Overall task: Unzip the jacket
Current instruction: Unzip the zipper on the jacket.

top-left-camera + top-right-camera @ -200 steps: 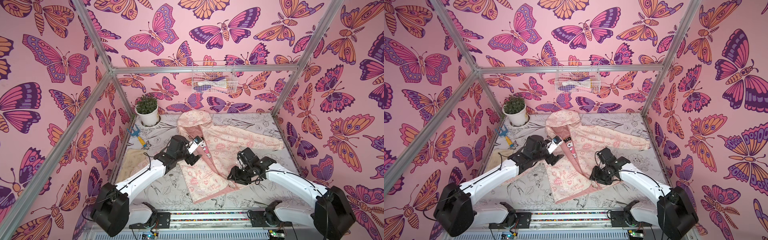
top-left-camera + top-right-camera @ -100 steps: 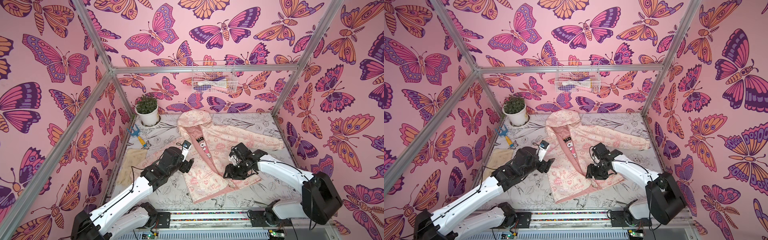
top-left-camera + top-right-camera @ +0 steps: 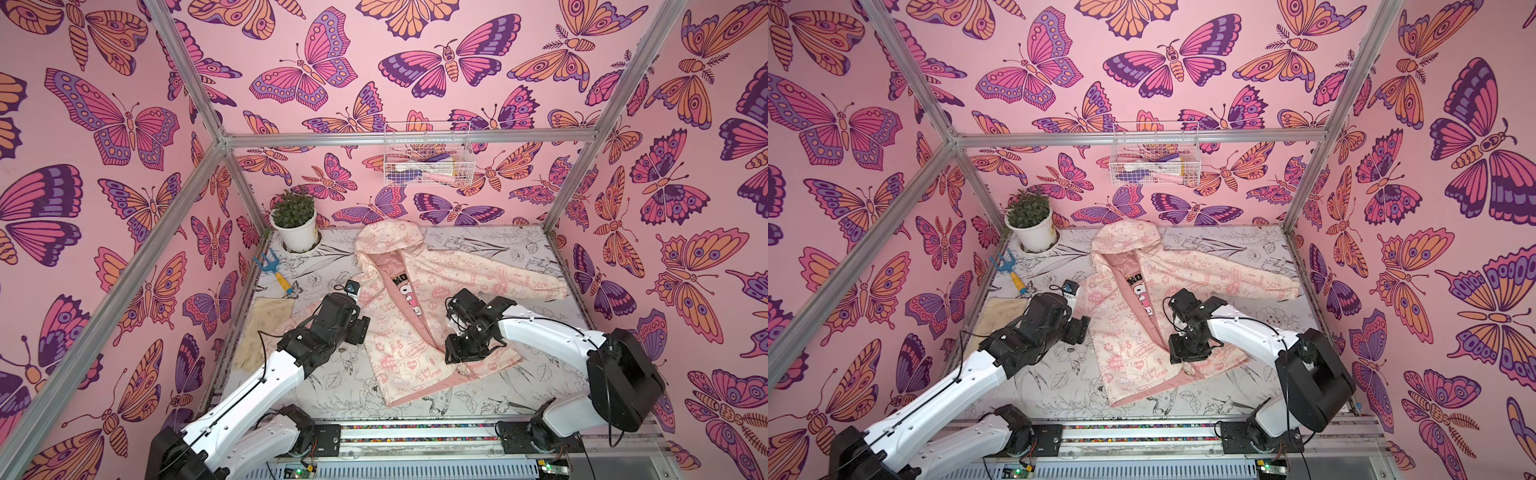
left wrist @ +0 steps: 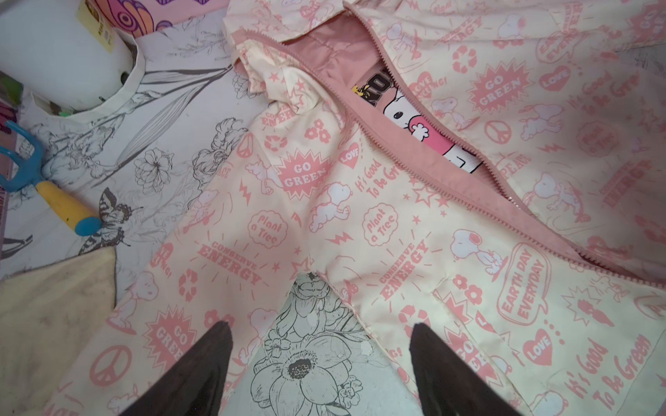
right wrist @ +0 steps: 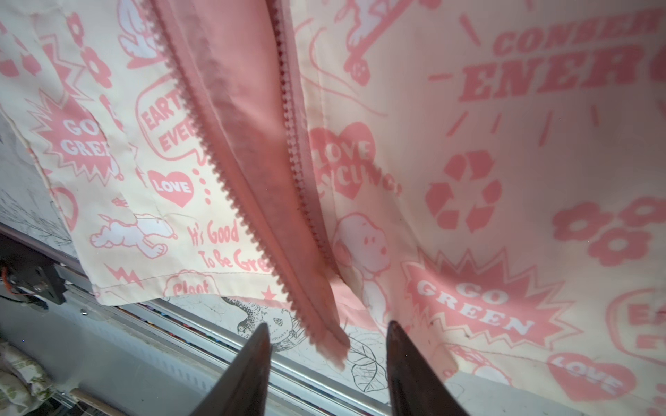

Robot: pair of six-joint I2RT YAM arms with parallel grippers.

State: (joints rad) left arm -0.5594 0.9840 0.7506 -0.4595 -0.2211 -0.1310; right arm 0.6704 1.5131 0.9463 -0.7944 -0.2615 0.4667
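Looking down on the jacket (image 3: pixel 390 332) (image 3: pixel 1121 332), spread flat mid-table (image 3: pixel 332 399), hood to the back wall, hem to the front rail (image 3: pixel 415 428), one sleeve stretched out to the robot's right. Taking the zipper (image 5: pixel 252 180) (image 4: pixel 414 180) as the axis that matters: running hood to hem, slanting slightly rightward toward the hem, teeth rows parted over most of the length and converging only at the hem end. Finding that hem end straight ahead of the right gripper (image 5: pixel 328 324), lying in the gap between its fingers (image 5: pixel 252 360) but not pinched, with jaws apart and nothing held. No telling from the wrist view where the slider sits or whether the bottom stop is free. Judging the right arm far the nearer, with the last stretch calling for a pinch at that end and a pull along the zipper line toward the rail. Seeing the left gripper (image 4: pixel 319 324) spread wide and empty too, hovering over the notch between the left sleeve and the body panel – well placed to pin the cloth, well apart from the zipper end. Nothing between the right fingers and the target; only loose fabric likely to bunch, and the rail just beyond the hem. Off to the left, clear of the work: potted plant (image 3: pixel 295 224), hand rake (image 3: pixel 274 272), cream glove (image 3: pixel 266 332). Wire basket (image 3: pixel 426 156) up on the back wall.
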